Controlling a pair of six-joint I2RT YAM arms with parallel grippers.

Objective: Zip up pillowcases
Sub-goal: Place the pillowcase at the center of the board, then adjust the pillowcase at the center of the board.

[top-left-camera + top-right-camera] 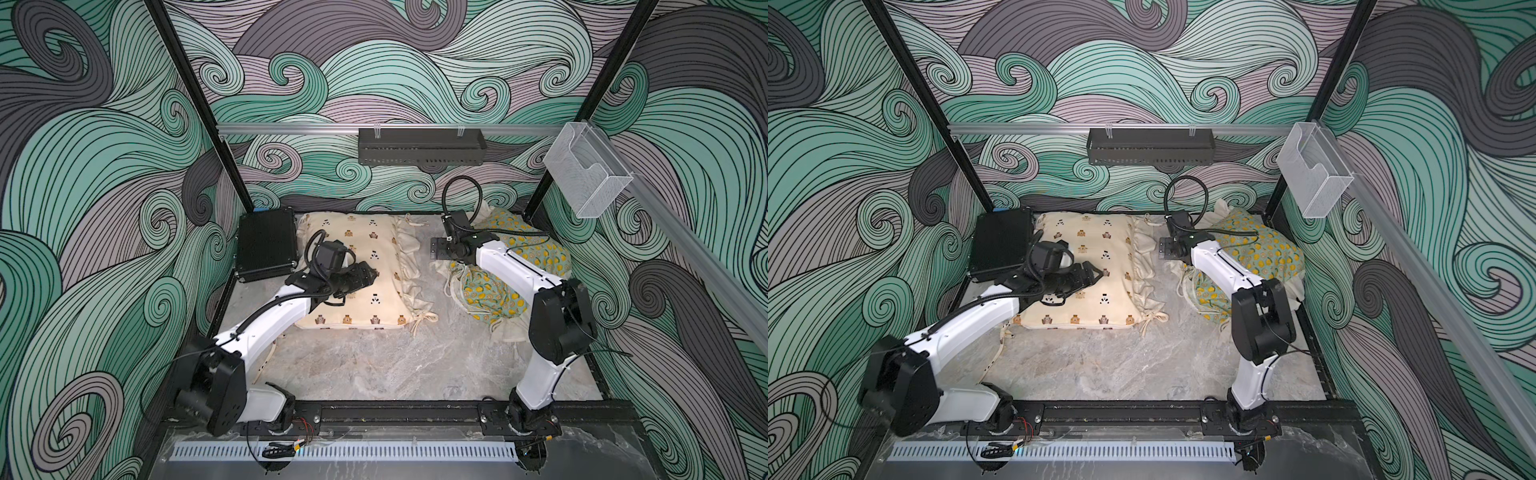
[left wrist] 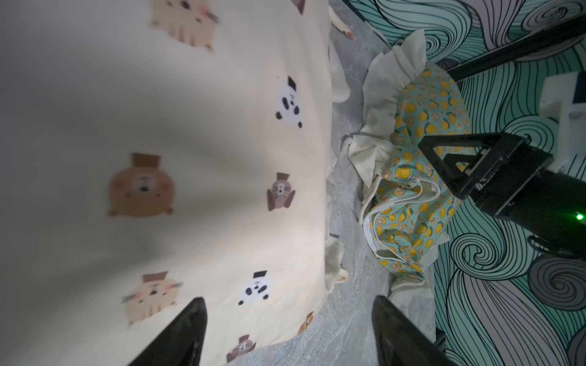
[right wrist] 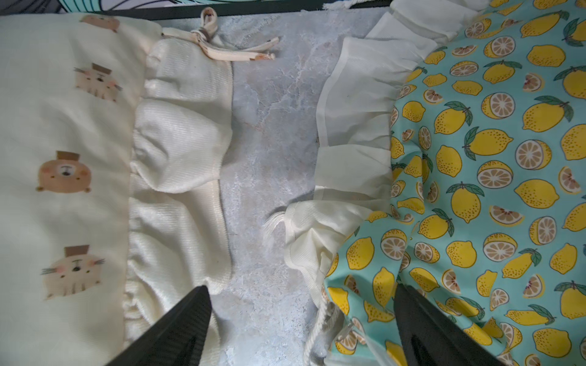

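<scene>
Grey marbled tabletop [image 1: 374,365] (swirl-patterned walls [image 1: 83,208] around); left claw [image 2: 288,299] and right claw [image 3: 301,286] gape wide, empty.

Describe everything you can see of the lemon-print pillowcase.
The lemon-print pillowcase is mint-green fabric with yellow lemons and slices, edged by a cream ruffle with white cord ties. It lies bunched on the marble table at its far right corner, apart from the bear pillowcase. The right arm reaches over it; the open right gripper holds nothing. I cannot make out its zipper.
</scene>
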